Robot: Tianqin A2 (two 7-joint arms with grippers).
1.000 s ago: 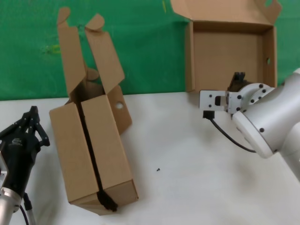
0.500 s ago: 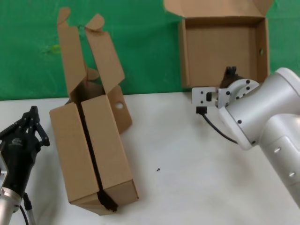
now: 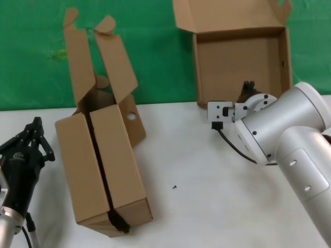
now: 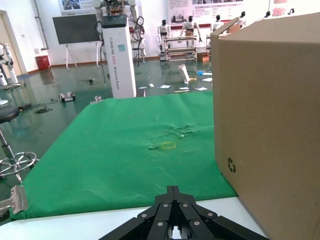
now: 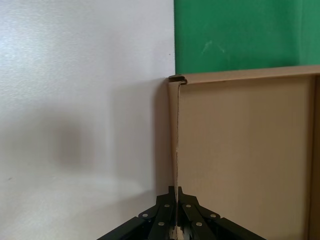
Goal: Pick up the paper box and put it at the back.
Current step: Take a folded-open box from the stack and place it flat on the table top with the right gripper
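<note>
The tabletop (image 3: 207, 170) is white and ends at the green cloth (image 3: 150, 46), which marks the back. The paired boxes (image 3: 101, 165) lie at about eight o'clock in the head view, flaps up, touched by nothing.

The box (image 3: 240, 64) hangs at one o'clock, roughly level with its open inside facing up and its lid (image 3: 227, 14) folded up against the cloth. It is gripped by one thin side wall only, but the rest stays roughly flat; I judge it is in transit to the back and not yet set down.

The right arm reaches up from four o'clock, wrist bent toward the cloth. Its right pincer (image 5: 176, 200) is closed on the box wall, fingers pinching the cardboard edge between them.

The left pincer (image 4: 172, 212) waits at eight o'clock beside the paired boxes, closed and empty, pointing at the cloth.
</note>
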